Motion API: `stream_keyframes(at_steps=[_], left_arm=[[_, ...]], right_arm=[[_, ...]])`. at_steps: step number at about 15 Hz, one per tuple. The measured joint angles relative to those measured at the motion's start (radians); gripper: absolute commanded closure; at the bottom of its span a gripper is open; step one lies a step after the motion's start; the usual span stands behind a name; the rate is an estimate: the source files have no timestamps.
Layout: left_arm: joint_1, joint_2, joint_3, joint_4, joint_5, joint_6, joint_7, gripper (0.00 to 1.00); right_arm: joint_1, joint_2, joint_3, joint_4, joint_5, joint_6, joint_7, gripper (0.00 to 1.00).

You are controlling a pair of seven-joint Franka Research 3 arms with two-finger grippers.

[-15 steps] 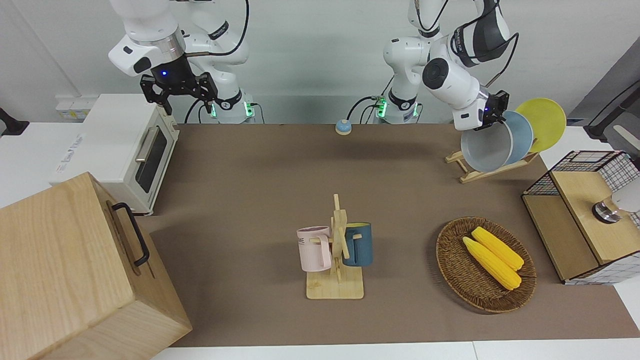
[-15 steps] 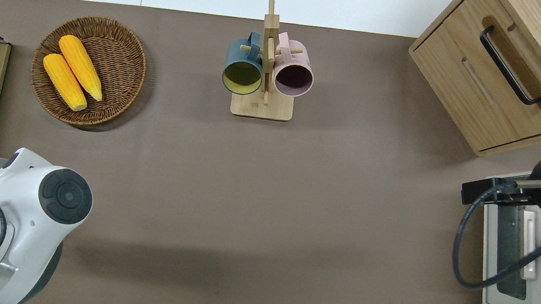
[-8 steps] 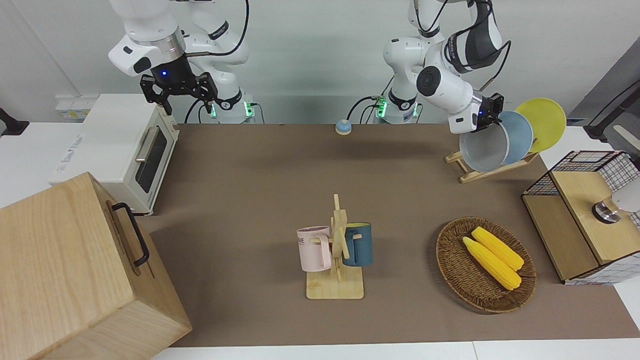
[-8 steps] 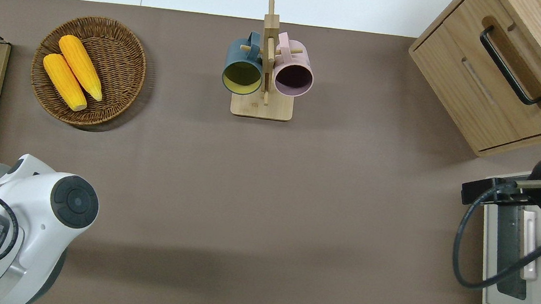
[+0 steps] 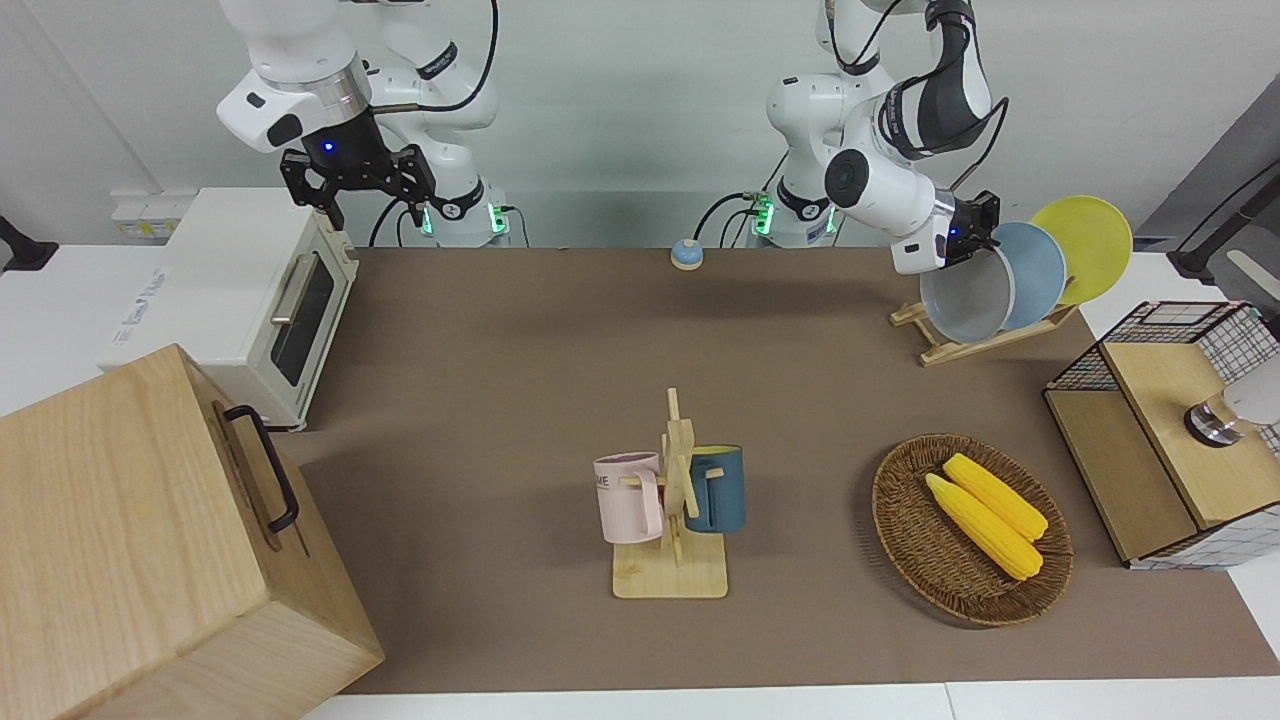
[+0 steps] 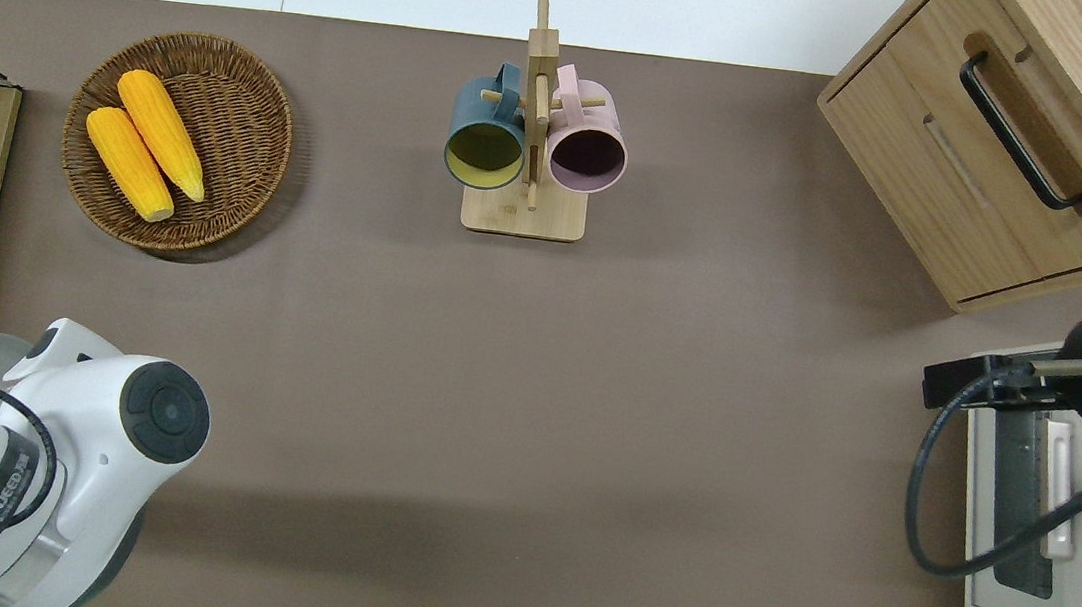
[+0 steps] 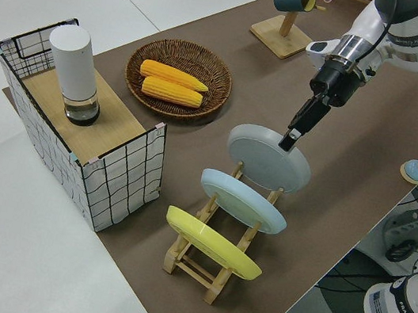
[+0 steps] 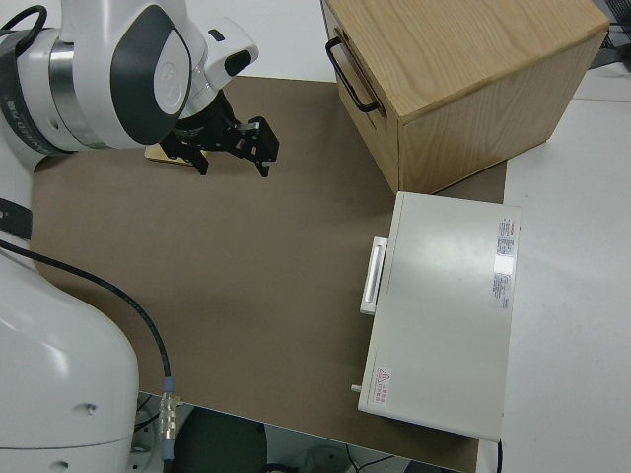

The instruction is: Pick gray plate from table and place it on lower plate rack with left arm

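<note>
The gray plate (image 5: 965, 298) stands tilted in the slot of the lower plate rack (image 5: 940, 350) that is farthest from the left arm's end of the table, also seen in the left side view (image 7: 268, 162). My left gripper (image 7: 286, 143) is shut on its upper rim, with the fingers (image 5: 978, 232) reaching it mostly from the side. The rack (image 7: 191, 262) stands on the table (image 5: 500, 330). A sky-blue plate (image 5: 1042, 268) and a yellow plate (image 5: 1088, 245) fill the slots beside it. My right gripper (image 5: 355, 190) is parked, open.
A wicker basket (image 5: 905, 520) with two corn cobs and a wire crate (image 5: 1170, 430) stand near the rack. A mug stand (image 5: 672, 500) with two mugs is mid-table. A toaster oven (image 5: 250, 300) and a wooden cabinet (image 5: 150, 540) are at the right arm's end.
My left arm's wrist has swung toward the table's middle and lowered a little. The gray plate has tipped slightly in its slot. The right arm has not moved.
</note>
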Motion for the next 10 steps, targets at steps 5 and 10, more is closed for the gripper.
stream_keyframes(at_steps=[5,10], left_arm=[[-0.019,0.012,-0.005,-0.021,0.0,0.002,-0.056,1.0],[-0.02,0.03,-0.005,-0.03,0.0,0.028,-0.082,1.0]], right_arm=[[0.0,0.0,0.0,0.0,0.0,0.0,0.0,0.013],[0.0,0.0,0.0,0.0,0.0,0.0,0.0,0.013]])
